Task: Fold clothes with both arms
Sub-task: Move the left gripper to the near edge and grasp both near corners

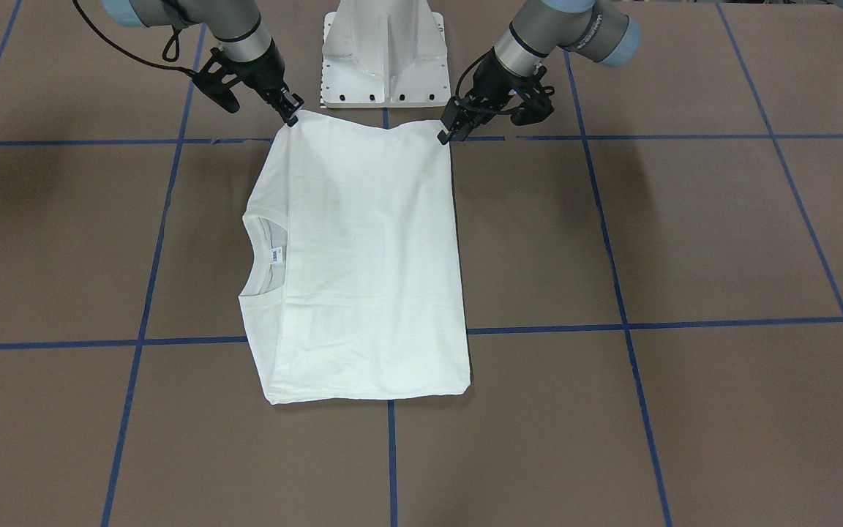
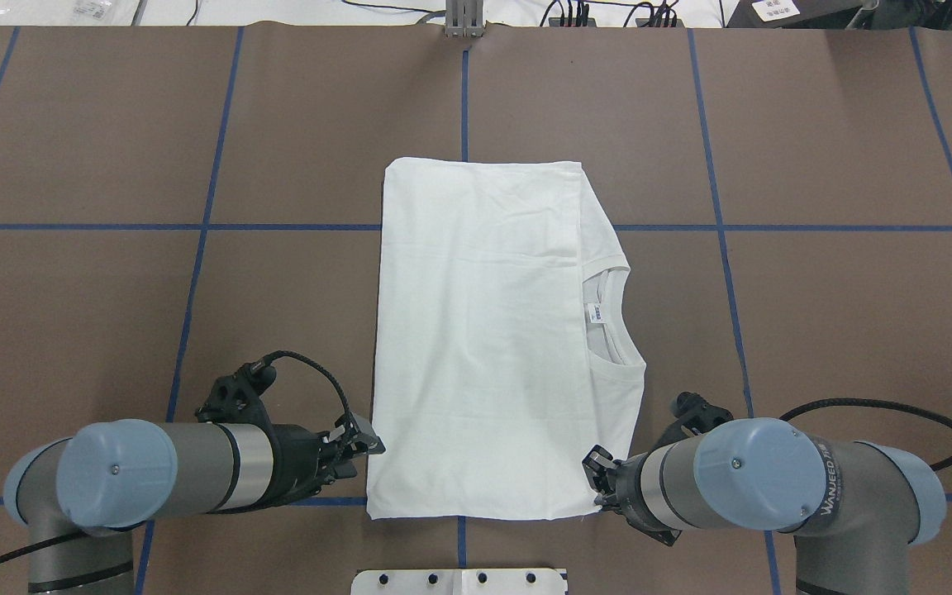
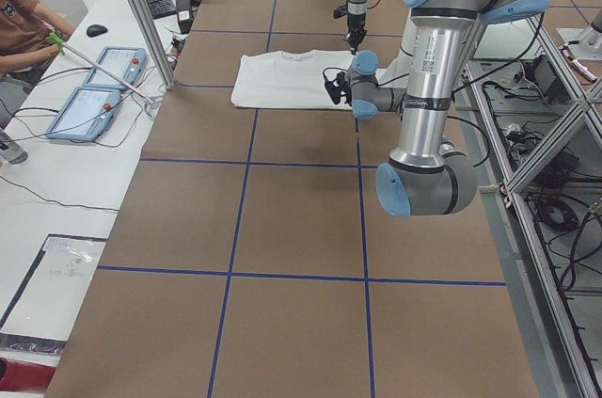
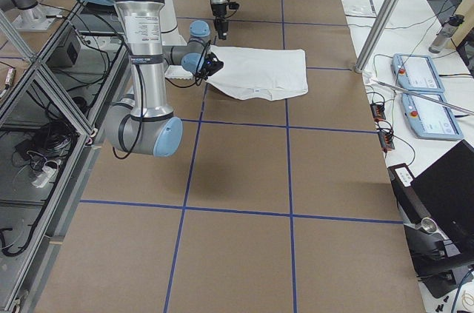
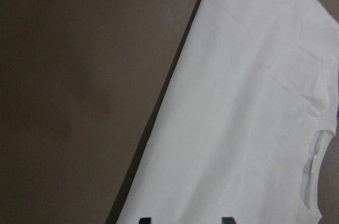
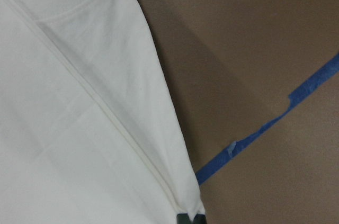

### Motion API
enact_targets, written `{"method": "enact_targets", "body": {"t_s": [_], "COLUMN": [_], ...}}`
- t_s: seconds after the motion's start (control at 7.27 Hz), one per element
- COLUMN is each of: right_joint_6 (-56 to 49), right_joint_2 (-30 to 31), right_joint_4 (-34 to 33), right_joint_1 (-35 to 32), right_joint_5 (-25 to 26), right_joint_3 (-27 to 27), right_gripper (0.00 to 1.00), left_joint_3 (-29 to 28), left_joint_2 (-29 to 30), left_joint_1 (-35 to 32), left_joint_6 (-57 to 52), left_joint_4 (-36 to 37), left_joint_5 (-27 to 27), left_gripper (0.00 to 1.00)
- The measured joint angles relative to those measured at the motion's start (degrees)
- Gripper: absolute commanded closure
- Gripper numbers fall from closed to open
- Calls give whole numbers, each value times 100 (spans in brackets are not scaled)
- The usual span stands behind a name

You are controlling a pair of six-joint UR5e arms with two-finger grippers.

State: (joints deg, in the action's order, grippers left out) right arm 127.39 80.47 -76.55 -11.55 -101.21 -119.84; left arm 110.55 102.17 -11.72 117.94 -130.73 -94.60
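The white shirt (image 1: 363, 256) lies folded into a rectangle in the middle of the table (image 2: 815, 330), with its collar and blue-white label (image 2: 597, 312) at the robot's right side. Printed text shows on my right arm. My left gripper (image 2: 368, 442) is at the shirt's near left corner; in the left wrist view its fingertips (image 5: 145, 220) stand apart over the cloth (image 5: 254, 102). My right gripper (image 2: 593, 475) is shut on the near right corner, as the right wrist view (image 6: 189, 218) shows. In the front-facing view the left gripper (image 1: 445, 135) and right gripper (image 1: 291, 117) touch the two corners.
The white pedestal base (image 1: 385, 58) stands just behind the shirt's near edge. Blue tape lines (image 2: 195, 227) cross the brown table. A side bench with tablets (image 3: 94, 87) and a seated person (image 3: 19, 22) is beyond the far edge.
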Motion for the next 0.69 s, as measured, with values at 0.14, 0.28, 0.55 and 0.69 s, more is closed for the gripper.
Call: {"method": "enact_targets", "body": {"t_s": [0.14, 0.28, 0.55, 0.69], "right_joint_6": [20, 30, 33, 32], "right_joint_2": [-4, -14, -17, -15], "right_joint_4": [0, 0, 0, 0], "right_joint_1": [10, 16, 19, 17], "right_joint_5": [-2, -3, -6, -10], "right_joint_3": [-2, -7, -11, -13], "right_gripper": [100, 100, 100, 100], "left_joint_3": [-58, -115, -159, -170], "left_joint_2": [9, 7, 16, 29], "left_joint_1": [214, 343, 429, 438], "left_joint_6": [89, 123, 139, 139], "left_joint_4": [27, 40, 46, 47], "left_joint_5": [19, 25, 29, 29], "left_gripper": [42, 42, 53, 73]}}
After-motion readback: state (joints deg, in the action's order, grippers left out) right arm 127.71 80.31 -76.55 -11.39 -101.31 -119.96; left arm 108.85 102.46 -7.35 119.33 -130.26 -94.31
